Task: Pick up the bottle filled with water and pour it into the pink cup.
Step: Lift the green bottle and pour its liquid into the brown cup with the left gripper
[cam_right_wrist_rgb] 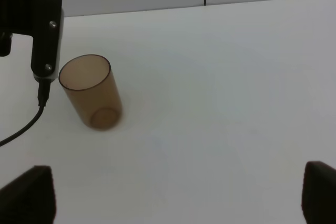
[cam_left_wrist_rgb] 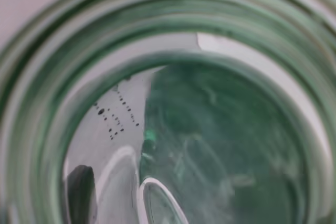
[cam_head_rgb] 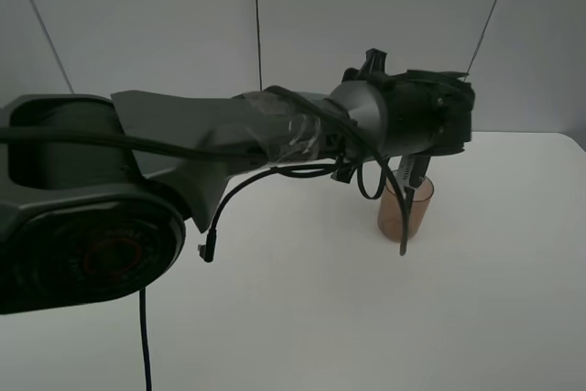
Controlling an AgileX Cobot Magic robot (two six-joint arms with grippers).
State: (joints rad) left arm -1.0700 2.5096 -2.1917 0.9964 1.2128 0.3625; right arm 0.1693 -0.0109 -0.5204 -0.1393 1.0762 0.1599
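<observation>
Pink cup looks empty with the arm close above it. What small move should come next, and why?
Probably tilt the bottle so its mouth dips over the pink cup: the cup looks empty, and nothing is seen pouring.

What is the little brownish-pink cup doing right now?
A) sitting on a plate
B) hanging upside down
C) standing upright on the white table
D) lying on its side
C: the pink cup stands on its base on the white table, mouth up.
</observation>
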